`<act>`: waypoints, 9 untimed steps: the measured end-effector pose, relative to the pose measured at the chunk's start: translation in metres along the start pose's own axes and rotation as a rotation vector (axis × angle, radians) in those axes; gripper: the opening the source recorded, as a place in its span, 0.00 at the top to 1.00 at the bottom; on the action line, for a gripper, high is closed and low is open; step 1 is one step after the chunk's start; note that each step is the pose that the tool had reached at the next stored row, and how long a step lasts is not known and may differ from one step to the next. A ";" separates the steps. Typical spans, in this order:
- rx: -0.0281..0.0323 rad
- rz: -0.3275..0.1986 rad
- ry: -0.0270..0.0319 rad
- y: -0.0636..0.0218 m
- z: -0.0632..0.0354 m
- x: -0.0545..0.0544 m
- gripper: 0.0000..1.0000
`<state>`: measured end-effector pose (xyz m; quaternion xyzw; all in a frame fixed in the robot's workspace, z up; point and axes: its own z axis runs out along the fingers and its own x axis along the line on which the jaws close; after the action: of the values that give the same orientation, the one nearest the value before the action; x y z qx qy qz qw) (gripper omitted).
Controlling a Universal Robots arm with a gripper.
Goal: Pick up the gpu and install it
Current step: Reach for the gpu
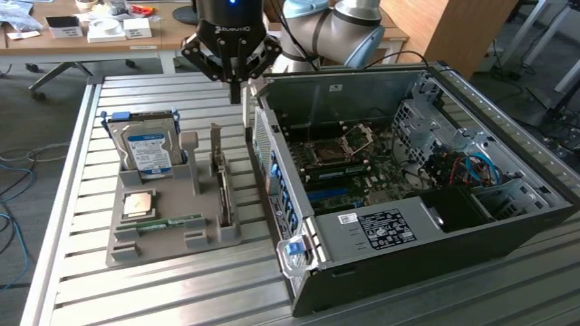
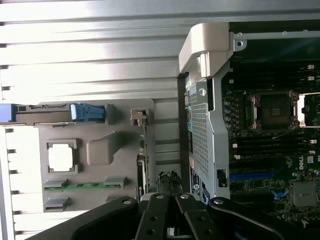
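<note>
slatted metal table [image 1: 136,292], wooden desk [image 1: 37,42] behind

Setting, as I read it from my remote station: robotics lab in an office-type room.

Evidence:
- slatted aluminium workbench [image 1: 163,299]
- robot arm [image 1: 344,30] with gripper [image 1: 236,98] above it
- open computer tower [image 1: 408,190]
- grey parts fixture [image 1: 172,234]
- wooden desk [image 1: 172,30] holding small boxes [image 1: 109,28]
- loose cables [image 1: 20,159] on the floor
</note>
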<state>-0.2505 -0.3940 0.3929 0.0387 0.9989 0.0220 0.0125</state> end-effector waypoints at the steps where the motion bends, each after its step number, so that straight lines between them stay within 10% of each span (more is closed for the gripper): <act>1: -0.0001 0.000 -0.0001 0.0000 0.0000 0.003 0.89; 9: 0.0000 0.001 0.0000 -0.0004 -0.0002 0.018 0.89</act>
<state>-0.2688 -0.3930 0.3926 0.0391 0.9989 0.0221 0.0125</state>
